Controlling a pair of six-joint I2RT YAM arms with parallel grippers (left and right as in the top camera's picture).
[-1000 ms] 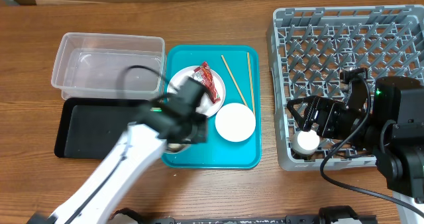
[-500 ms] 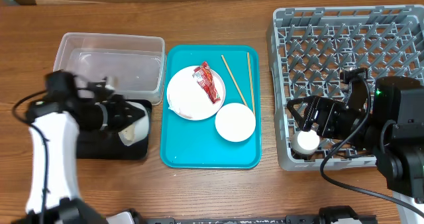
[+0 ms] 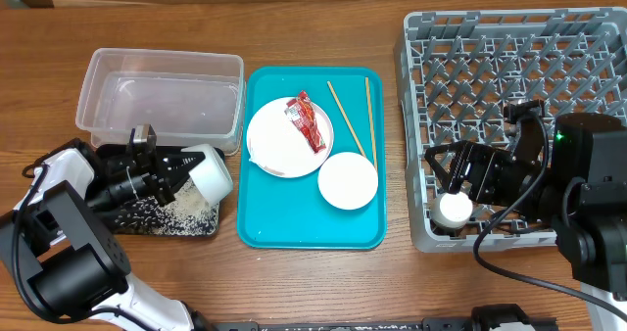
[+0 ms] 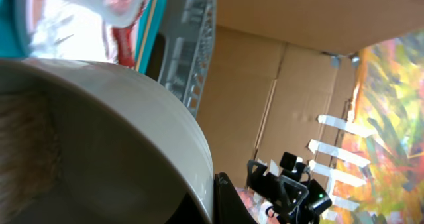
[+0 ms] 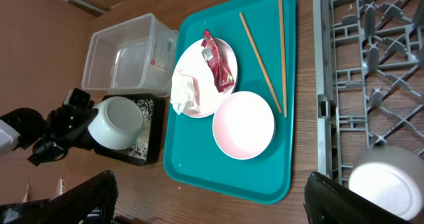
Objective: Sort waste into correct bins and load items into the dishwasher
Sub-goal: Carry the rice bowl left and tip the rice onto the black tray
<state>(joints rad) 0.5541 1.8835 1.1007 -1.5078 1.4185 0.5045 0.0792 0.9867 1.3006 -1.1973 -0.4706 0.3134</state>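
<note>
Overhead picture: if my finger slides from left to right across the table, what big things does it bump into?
Clear tub → teal tray → grey dish rack.

Two arms raised — one clamped, one spread
Left gripper (image 3: pixel 179 171) lies sideways, pinching the rim of the tilted bowl (image 3: pixel 212 172); right gripper (image 3: pixel 453 174) points left, fingers wide apart.
</note>
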